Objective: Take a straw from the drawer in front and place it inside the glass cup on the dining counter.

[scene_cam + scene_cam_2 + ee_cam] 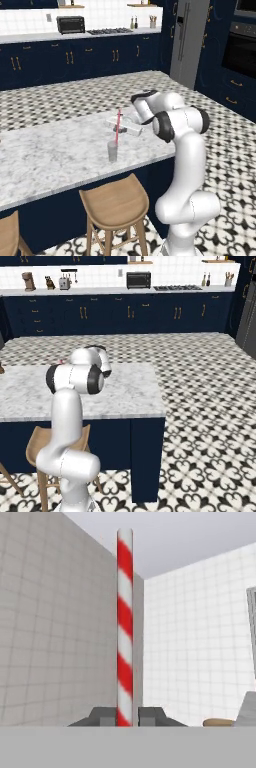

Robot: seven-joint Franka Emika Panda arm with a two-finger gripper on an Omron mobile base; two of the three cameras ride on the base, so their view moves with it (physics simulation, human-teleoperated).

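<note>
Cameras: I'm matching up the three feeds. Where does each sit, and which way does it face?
Left base view: behind-left, facing the dining counter, glass cup and straw; arm at right.
Right base view: behind-right, same counter; arm at left.
Hand view: along the gripper, shut on the straw, toward tiled walls.
Shared: the counter.

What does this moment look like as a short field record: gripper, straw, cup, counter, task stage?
gripper: gripper shut on the straw, held out over the dining counter
straw: red-and-white striped straw, close to upright, lower end at the mouth of the glass cup
glass cup: glass cup standing upright on the counter near its front edge
nearby: wooden stool below the counter edge
task stage: straw over or entering the cup, not yet released; depth inside cannot be told
</note>
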